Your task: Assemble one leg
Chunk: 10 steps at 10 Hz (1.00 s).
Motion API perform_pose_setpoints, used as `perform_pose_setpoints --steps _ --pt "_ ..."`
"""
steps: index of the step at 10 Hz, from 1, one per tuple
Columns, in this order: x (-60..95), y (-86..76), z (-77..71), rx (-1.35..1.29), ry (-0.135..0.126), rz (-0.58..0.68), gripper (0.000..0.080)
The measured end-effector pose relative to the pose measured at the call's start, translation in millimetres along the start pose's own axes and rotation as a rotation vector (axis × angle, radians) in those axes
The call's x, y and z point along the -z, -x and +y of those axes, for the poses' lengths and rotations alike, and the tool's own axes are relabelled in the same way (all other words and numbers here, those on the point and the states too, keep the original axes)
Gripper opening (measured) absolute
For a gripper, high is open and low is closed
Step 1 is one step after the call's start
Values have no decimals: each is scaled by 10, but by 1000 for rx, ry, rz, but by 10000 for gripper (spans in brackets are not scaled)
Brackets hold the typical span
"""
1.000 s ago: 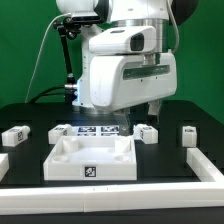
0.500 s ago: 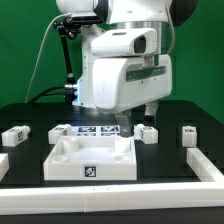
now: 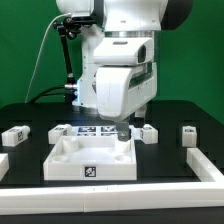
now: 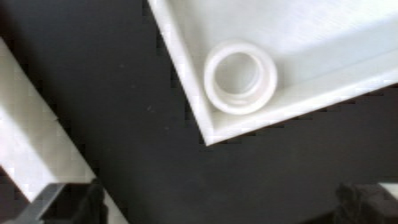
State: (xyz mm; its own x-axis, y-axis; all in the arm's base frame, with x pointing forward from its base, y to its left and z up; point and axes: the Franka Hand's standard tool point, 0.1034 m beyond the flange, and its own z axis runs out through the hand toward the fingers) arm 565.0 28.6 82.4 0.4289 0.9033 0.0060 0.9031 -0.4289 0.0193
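1. The gripper (image 3: 122, 128) is seen low at the far rim of the tray (image 3: 65, 168), mid-counter; in the wrist view its fingertips (image 4: 63, 203) are set wide apart with nothing between them, so it is read as open and empty.
2. The leg (image 3: 147, 131) is found on the counter (image 3: 30, 150), just beside the tray's far corner on the exterior view's right, toward the far edge; it lies near the gripper and is not held.
3. A second leg (image 3: 15, 133) is noted toward the exterior view's left edge; a third leg (image 3: 187, 133) toward the right edge; both lie loose.
4. The marker board (image 3: 85, 130) is seen behind the tray, toward the far edge.
5. A round socket (image 4: 240, 75) is shown in the tray's corner; nothing is seated in it.
6. Progress is judged as barely begun; no leg is fitted in what is shown; grasping, carrying to the socket and seating are all left.
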Motion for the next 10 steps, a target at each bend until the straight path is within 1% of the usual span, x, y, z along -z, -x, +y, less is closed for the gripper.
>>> perform_pose_setpoints --steps 1,2,3,4,5,6,10 --pt "-6 10 1 2 -1 -1 650" --pt "-27 95 11 111 3 3 650" --pt "-63 238 -54 207 0 1 650" --pt "-43 309 -95 272 -7 -3 650" --pt "-15 344 -101 334 -8 -4 650" --pt "-19 369 -107 365 -15 -6 650" --pt "-34 373 -112 348 -18 -7 650"
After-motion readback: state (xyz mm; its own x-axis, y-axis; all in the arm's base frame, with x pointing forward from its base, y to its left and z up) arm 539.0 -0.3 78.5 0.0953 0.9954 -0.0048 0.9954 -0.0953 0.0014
